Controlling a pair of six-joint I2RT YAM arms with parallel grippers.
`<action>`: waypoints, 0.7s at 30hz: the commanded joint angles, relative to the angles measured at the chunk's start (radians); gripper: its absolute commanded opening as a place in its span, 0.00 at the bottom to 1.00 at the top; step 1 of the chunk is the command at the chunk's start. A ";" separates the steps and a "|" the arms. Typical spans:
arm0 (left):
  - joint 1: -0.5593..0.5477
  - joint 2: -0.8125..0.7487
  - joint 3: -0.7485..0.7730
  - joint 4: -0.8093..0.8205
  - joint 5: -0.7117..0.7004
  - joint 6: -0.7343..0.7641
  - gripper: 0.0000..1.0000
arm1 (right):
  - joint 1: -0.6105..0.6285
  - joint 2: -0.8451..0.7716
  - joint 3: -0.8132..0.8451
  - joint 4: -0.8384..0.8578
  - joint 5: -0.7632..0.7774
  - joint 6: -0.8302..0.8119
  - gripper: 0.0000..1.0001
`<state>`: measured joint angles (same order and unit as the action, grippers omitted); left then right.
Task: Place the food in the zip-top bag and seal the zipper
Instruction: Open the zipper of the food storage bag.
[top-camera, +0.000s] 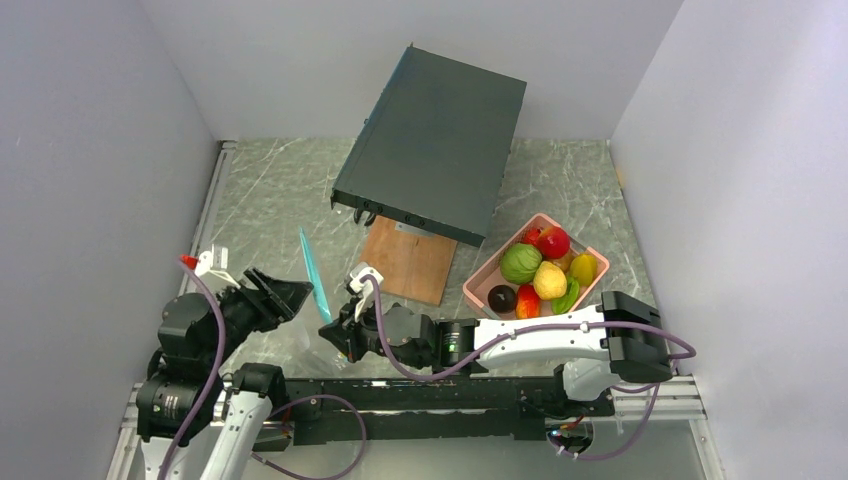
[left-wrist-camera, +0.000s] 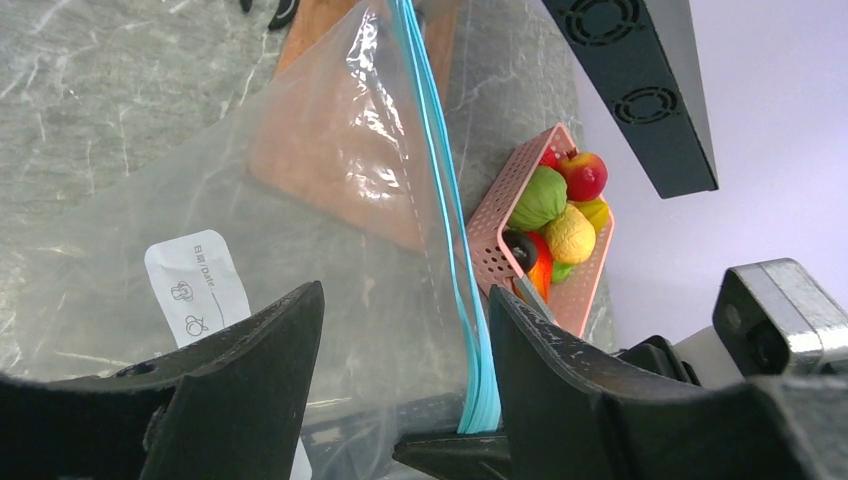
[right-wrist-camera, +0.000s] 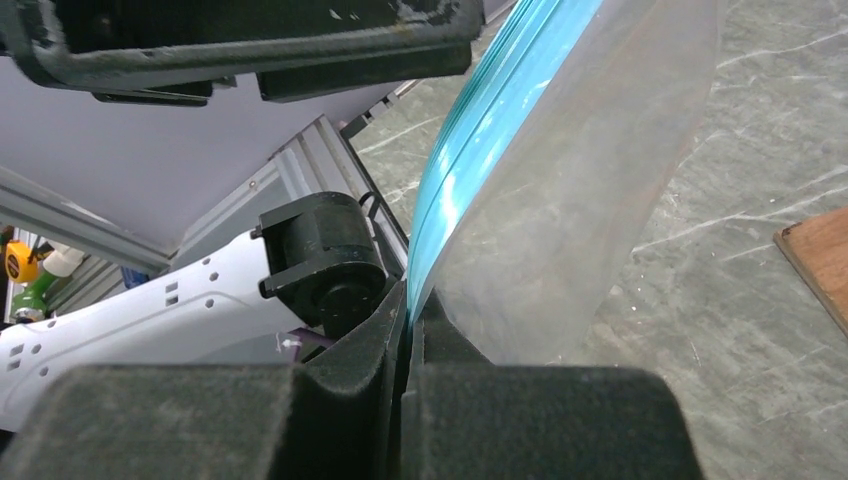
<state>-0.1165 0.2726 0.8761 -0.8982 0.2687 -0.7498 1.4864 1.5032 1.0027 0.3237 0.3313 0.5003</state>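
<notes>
My right end effector (right-wrist-camera: 408, 310) is clamped on the zipper (right-wrist-camera: 470, 130). The zip-top bag (right-wrist-camera: 580, 200) stretches out ahead of it. My left end effector (left-wrist-camera: 402, 300) stands open with the bag's edge between its fingers. Beyond it, to the right, the food (left-wrist-camera: 555, 215) sits in the pink tray (left-wrist-camera: 500, 190).

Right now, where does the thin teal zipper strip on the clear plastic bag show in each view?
Top external: teal zipper strip, slanting, left of centre.
Left wrist: strip runs top to bottom at centre.
Right wrist: strip at upper centre, ending in the shut right gripper.
Shared landmark: brown wooden board.
</notes>
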 joint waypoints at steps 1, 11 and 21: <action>0.003 0.027 -0.023 0.062 0.056 -0.008 0.64 | -0.005 -0.046 -0.006 0.058 -0.007 -0.006 0.00; 0.003 0.009 -0.018 0.041 0.036 0.001 0.67 | -0.005 -0.044 -0.001 0.056 -0.012 -0.006 0.00; 0.003 0.006 -0.035 0.049 0.029 0.001 0.56 | -0.003 -0.047 0.000 0.054 -0.018 -0.008 0.00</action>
<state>-0.1165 0.2848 0.8474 -0.8803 0.2913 -0.7528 1.4864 1.5032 1.0023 0.3237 0.3298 0.5003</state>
